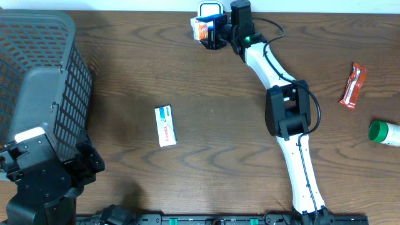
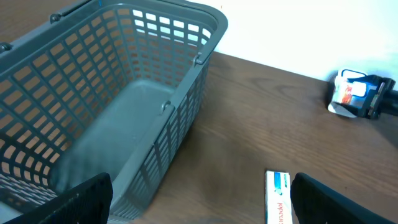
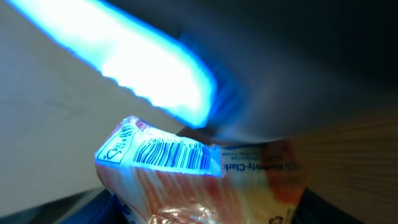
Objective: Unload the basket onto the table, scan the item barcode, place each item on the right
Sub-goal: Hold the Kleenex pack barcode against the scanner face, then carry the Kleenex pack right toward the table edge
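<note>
Jaws of the left gripper (image 2: 198, 208) were wide apart, holding nothing. At the far edge of the surface (image 1: 206, 112), the right gripper (image 1: 214, 32) pinched the orange packet (image 3: 205, 180) by the scanner (image 1: 210, 10); it looked light and crinkly, best held by its sides

A dark brown wooden counter (image 1: 219, 125) carries 4 things besides the scanner. A grey plastic basket (image 1: 69, 81) stands at the left end. Near the middle lies a small white and blue box (image 1: 165, 125), flat. Well apart at the right lie an orange-red wrapper (image 1: 353, 85) and, nearer the front, a white bottle (image 1: 390, 134) with a green cap, on its side.
</note>
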Available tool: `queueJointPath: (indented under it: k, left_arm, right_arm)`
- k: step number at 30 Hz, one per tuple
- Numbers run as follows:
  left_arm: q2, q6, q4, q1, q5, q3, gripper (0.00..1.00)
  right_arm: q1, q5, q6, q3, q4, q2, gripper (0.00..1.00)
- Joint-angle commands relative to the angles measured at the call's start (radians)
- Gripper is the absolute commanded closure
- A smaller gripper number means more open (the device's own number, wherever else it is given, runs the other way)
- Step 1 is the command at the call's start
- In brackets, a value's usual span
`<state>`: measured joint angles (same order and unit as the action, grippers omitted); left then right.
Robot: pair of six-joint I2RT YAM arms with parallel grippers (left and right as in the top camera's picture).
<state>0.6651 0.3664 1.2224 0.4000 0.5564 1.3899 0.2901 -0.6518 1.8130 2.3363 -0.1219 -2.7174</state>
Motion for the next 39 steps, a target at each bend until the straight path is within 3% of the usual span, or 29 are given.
queueJointPath:
  k: [1, 6, 15, 20, 24, 27, 30, 34, 39]
  left_arm:
    - [-0.002, 0.006, -0.003, -0.004, 0.009, 0.008, 0.09]
    - [-0.002, 0.006, -0.003, -0.004, 0.009, 0.008, 0.09]
    - [-0.002, 0.006, -0.003, -0.004, 0.009, 0.008, 0.09]
    - [-0.002, 0.006, -0.003, -0.004, 0.009, 0.008, 0.09]
    - [-0.002, 0.006, -0.003, -0.004, 0.009, 0.008, 0.09]
    - [-0.002, 0.006, -0.003, -0.004, 0.009, 0.008, 0.09]
    - [-0.002, 0.006, -0.003, -0.004, 0.009, 0.008, 0.09]
    - [-0.002, 0.006, -0.003, -0.004, 0.009, 0.008, 0.09]
    - [-0.002, 0.006, -0.003, -0.004, 0.009, 0.008, 0.09]
  right_arm:
    - [-0.029, -0.047, 0.002, 0.023, 0.014, -0.011, 0.39]
    - [-0.054, -0.087, -0.065, 0.088, -0.063, -0.011, 0.42]
    - [-0.09, -0.087, -0.328, 0.315, -0.416, -0.009, 0.46]
    - [-0.116, -0.014, -0.62, 0.542, -0.863, -0.009, 0.49]
    - [-0.129, 0.311, -0.82, 0.735, -1.317, -0.009, 0.49]
    - [-0.136, 0.595, -0.876, 0.803, -1.573, 0.006, 0.46]
    - [-0.148, 0.64, -1.069, 0.792, -1.577, 0.015, 0.33]
    - [-0.188, 0.645, -1.04, 0.77, -1.577, 0.015, 0.35]
    - [-0.255, 0.845, -1.018, 0.756, -1.577, 0.016, 0.48]
